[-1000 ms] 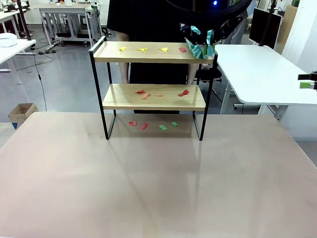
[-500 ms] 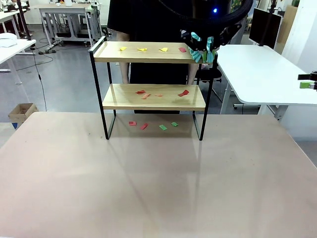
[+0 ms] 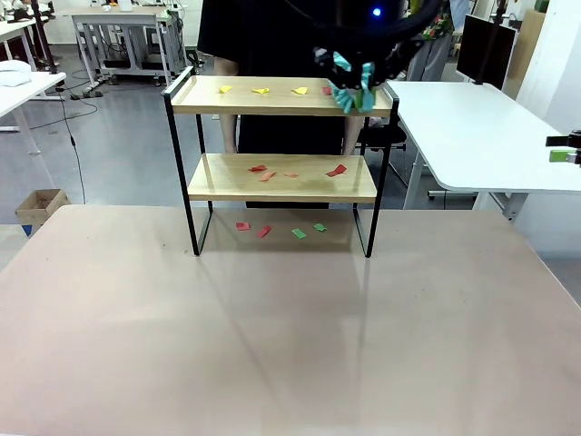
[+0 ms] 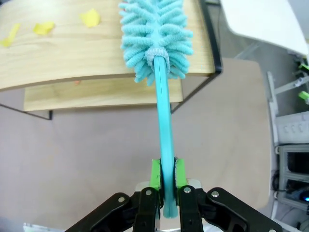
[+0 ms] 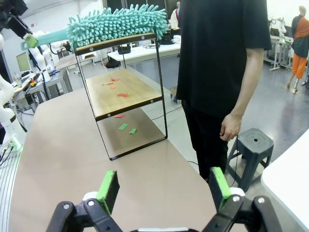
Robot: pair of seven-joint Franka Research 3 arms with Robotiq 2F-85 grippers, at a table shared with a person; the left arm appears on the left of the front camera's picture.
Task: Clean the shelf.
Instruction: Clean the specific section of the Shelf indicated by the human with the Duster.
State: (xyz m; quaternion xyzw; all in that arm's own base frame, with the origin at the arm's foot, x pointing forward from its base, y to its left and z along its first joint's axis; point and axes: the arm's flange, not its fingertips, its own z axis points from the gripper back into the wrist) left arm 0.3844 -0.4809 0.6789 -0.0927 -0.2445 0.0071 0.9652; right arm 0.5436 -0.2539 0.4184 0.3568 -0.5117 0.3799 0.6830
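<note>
The shelf (image 3: 272, 178) stands at the table's far side, with light boards in a black frame. Yellow paper scraps (image 3: 261, 90) lie on its top board. Red scraps (image 3: 259, 168) lie on the lower board. A fluffy teal duster (image 3: 350, 89) rests on the right end of the top board, partly over a red scrap (image 3: 327, 90). My left gripper (image 4: 164, 175) is shut on the duster's handle (image 4: 163, 116), and the duster head (image 4: 154, 34) lies over the board's right part. My right gripper (image 5: 164, 187) hangs open and holds nothing, well to the side of the shelf (image 5: 126, 92).
Red and green scraps (image 3: 299, 233) lie on the table under the shelf. A person in black (image 5: 222, 58) stands behind the shelf beside a black stool (image 5: 253, 144). A white desk (image 3: 481, 136) stands to the right. The near tabletop (image 3: 272, 345) is bare.
The duster has slid left along the top board from the shelf's right end, and it now reaches the red scrap. The right gripper has not moved.
</note>
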